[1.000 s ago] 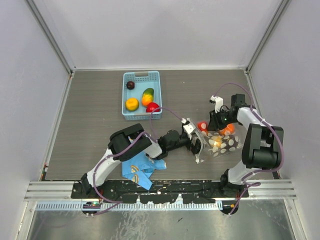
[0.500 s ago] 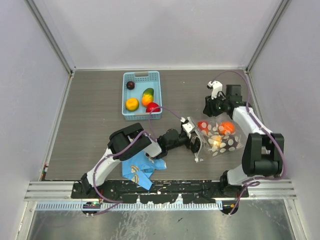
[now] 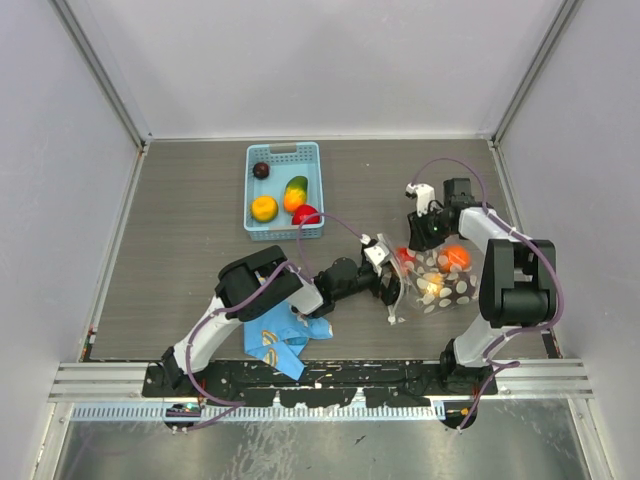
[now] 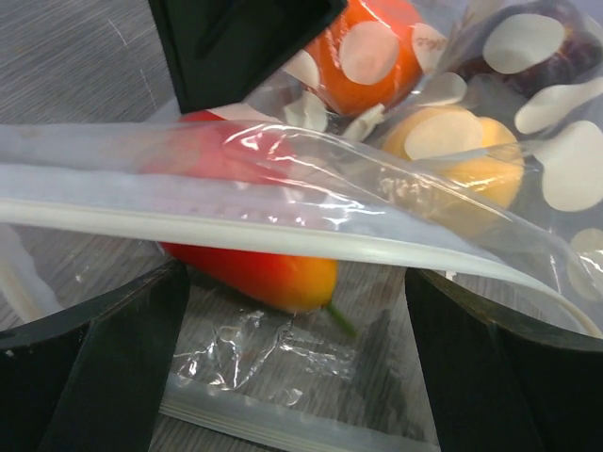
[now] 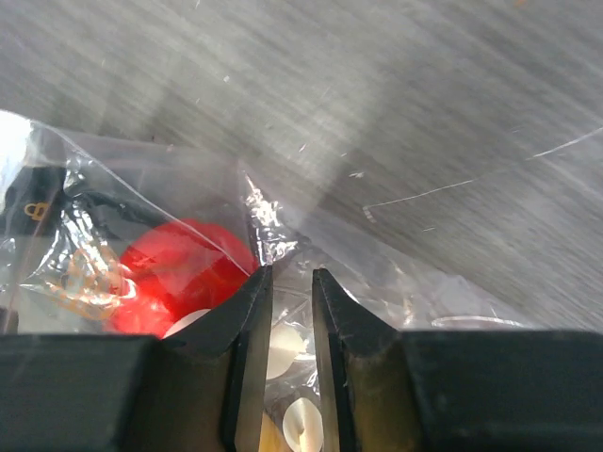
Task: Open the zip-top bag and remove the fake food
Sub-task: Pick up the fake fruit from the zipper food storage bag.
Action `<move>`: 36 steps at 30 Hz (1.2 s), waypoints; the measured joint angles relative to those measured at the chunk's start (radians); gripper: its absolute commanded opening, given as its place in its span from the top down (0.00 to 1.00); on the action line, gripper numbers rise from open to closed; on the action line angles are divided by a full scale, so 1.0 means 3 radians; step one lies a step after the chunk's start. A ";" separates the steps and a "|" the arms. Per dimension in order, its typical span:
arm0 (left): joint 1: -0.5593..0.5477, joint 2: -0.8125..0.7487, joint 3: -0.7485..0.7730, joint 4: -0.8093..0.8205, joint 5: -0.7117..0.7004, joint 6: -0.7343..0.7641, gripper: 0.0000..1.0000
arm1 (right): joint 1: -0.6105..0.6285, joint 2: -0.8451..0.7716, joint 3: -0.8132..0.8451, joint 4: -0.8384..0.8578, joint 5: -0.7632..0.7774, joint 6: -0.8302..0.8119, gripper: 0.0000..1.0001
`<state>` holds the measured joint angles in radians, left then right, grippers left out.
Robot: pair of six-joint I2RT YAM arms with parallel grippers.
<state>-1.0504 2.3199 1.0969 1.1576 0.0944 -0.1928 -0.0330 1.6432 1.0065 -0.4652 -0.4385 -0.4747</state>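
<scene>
Since a second ago the right tool has dropped onto the far edge of the zip-top bag, its fingers nearly together on a pleat of film. At the bag's mouth the left tool stands spread, the zip strip crossing between its fingers. Beyond it, rightward, the fake food lies inside the bag on the worktop

A clear plastic zip-top bag with white dots lies on the grey wood-grain table, its white zip strip crossing a glossy red-to-yellow plastic pepper. A round orange plastic fruit, a yellow one and a dark purple one sit deeper inside.
</scene>
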 measured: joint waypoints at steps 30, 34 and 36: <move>0.0011 -0.0106 -0.0010 -0.0258 -0.0211 -0.0006 0.48 | 0.0258 0.0247 0.0209 -0.0886 -0.0646 -0.0949 0.82; 0.0011 -0.0112 -0.0017 -0.0266 -0.0212 0.0006 0.57 | 0.0262 0.0247 0.0235 -0.0923 -0.0652 -0.0971 0.81; 0.0011 -0.0139 -0.0051 -0.0267 -0.0214 0.0008 0.66 | 0.0221 0.0245 0.0240 -0.0946 -0.0684 -0.0970 0.80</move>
<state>-1.0470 2.2784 1.0817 1.0775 0.0303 -0.1905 0.0334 1.7168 1.0786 -0.7490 -0.6437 -0.7658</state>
